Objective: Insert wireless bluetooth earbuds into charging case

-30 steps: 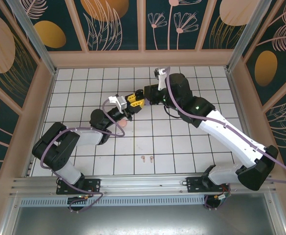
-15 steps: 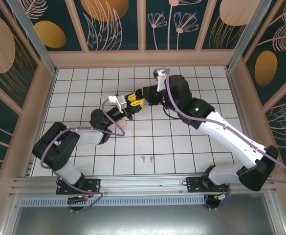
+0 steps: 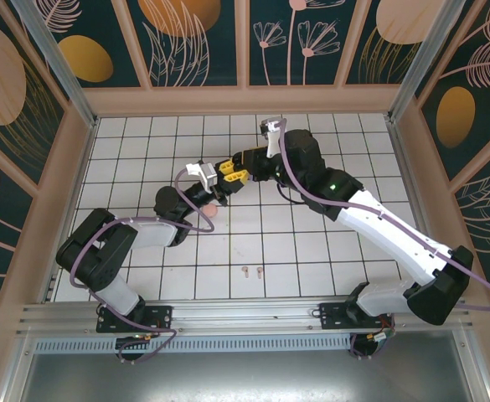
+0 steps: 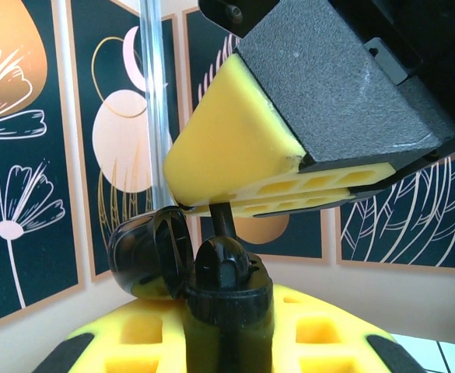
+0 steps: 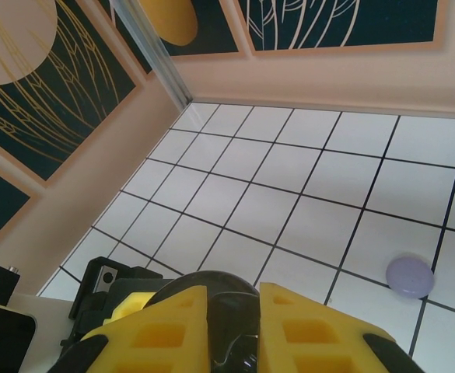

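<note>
Up near the middle of the top view, the two claws meet tip to tip over the white tiled floor (image 3: pixel 312 251), and compared with a second ago hardly anything has budged. The right arm's wrist has crept a touch toward the left of the frame and that's about it. The left arm sits exactly where it was.

The left gripper (image 3: pixel 224 174) is pinched shut on the black charging case (image 4: pixel 227 311). In its own wrist view the case stands upright between the yellow pads, with its lid (image 4: pixel 145 252) flipped open to the left. The black earbud (image 4: pixel 221 268) sits head-down in the mouth of the case, stem pointing up. The right gripper (image 4: pixel 235 203) comes in from above, nearly closed, with that stem nipped between its yellow fingers (image 4: pixel 227 148).

The right wrist view looks down past the right gripper's own pads, with something dark wedged between them.

The pair of pink earbuds (image 3: pixel 245 270) hasn't moved, lying side by side on a tile low in the top view. A pink rounded thing (image 3: pixel 214 212) lies just below the left claw. A lilac rounded thing (image 5: pixel 411 276) rests on the tiles at the right of the right wrist view.
</note>
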{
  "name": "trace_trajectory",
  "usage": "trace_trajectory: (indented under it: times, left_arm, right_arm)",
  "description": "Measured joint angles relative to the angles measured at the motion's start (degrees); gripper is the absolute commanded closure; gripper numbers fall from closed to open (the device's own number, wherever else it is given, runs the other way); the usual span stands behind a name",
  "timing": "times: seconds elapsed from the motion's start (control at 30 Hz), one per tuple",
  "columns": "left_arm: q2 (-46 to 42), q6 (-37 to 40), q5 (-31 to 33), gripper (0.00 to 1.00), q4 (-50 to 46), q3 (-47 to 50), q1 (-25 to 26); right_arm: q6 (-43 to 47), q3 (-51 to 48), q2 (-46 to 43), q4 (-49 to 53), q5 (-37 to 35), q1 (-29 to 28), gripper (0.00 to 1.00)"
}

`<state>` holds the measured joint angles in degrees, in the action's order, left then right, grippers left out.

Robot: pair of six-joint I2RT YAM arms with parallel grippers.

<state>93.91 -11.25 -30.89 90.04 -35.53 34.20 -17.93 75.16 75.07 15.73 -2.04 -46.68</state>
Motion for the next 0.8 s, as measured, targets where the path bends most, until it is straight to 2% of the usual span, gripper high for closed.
trace_trajectory:
  times: [0.8]
  left_arm:
    - [0.02,-0.28,-0.22,1.0,-1.77,-0.68,0.11]
  right_arm:
    - [-0.39,-2.95,-0.98,-0.94,-1.01,-0.85,0.82]
